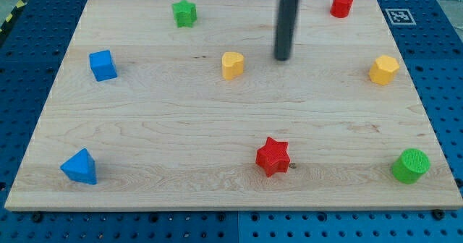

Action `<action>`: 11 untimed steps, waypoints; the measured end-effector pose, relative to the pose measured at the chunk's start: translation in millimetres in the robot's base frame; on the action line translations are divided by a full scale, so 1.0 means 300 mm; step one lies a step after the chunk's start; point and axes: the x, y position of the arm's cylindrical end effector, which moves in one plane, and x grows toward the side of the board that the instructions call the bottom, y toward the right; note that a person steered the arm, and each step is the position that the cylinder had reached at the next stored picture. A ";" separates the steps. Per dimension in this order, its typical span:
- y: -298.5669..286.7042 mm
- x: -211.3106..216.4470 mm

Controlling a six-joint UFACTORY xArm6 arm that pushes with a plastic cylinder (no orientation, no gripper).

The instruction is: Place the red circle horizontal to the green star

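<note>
Red circle (341, 3) upper right of frame, near board's top edge. Green star (184, 13) upper left, roughly same row, well apart. Looks light, rigid, likely slides easy; round side may roll off contact, so I'd push dead-centre. No gripper on rig: my tip (281, 58) bare, holding nothing, between yellow heart (231, 65) and red circle, touching neither. Only marking: fiducial tag (397, 16), no readable text.
</note>
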 end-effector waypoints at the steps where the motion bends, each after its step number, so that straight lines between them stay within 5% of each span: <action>1: 0.295 -0.021; 2: 0.536 -0.151; 4: 0.626 -0.460; 11: 0.162 -0.459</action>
